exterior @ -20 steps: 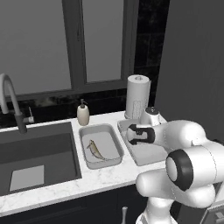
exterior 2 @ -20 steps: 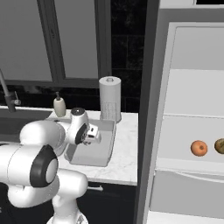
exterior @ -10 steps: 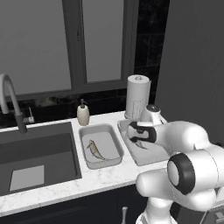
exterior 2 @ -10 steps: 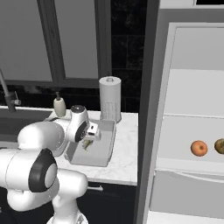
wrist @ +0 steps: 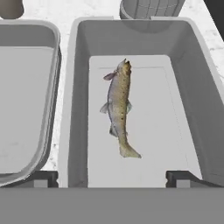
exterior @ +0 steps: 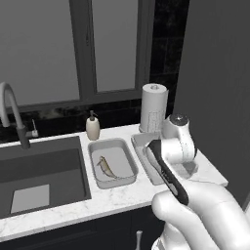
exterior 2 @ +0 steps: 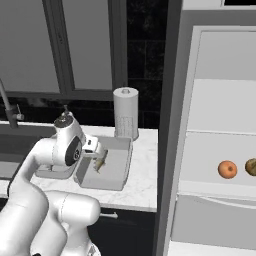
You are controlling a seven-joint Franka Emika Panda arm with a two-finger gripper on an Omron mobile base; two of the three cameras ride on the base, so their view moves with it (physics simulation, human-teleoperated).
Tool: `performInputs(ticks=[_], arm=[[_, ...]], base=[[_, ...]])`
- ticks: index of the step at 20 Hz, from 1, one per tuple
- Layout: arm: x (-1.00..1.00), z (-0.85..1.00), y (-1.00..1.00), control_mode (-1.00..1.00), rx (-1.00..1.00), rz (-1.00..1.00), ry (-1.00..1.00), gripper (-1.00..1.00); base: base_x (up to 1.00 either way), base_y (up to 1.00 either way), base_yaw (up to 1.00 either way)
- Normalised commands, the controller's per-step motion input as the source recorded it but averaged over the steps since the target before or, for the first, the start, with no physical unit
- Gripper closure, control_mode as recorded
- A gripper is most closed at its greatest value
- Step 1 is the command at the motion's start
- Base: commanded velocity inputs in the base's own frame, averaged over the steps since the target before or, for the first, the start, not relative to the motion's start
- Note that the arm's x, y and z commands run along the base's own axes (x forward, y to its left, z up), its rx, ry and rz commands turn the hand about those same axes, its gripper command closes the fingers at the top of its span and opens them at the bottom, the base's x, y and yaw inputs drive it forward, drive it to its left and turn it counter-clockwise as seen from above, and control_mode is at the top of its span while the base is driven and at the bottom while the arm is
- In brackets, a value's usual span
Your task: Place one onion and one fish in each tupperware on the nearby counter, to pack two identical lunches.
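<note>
**Second fish released into the right-hand tupperware**

The pincer (wrist: 112, 177) stands wide and holds nothing, its two dark tips spread at either side of the tupperware (wrist: 76, 87) below it. A fish (wrist: 119, 105) lies flat on that container's floor, clear of both tips, head toward the paper towel roll (exterior 2: 125, 114). A second ago the jaws were nearly shut over this same container; they have since sprung apart, so the fish has just been let go. The arm has also shifted a good deal, the hand now drawn back from over the container's middle.

The other tupperware (exterior: 113, 161), just beside it on the table (exterior: 122, 195), holds its own fish (exterior: 106, 167). Both fish look placed. Neither container holds an onion: the orange onion (exterior 2: 227, 169) and the olive-tan onion (exterior 2: 251, 167) sit side by side on a shelf (exterior 2: 210, 182) well apart to the right, so that half of the task remains.
</note>
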Motion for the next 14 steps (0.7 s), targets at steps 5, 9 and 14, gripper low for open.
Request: performInputs(ticks=[5, 9, 14], arm=[[-0.85, 1.00, 0.11, -1.00, -0.08, -0.01, 0.00, -1.00], [-0.78, 0.99, -0.03, -1.00, 0.00, 0.00, 0.00, -1.00], [-0.83, 0.84, -0.03, -1.00, 0.00, 0.00, 0.00, -1.00]], base=[[0.00, 0.00, 0.00], [0.00, 0.00, 0.00], [0.00, 0.00, 0.00]])
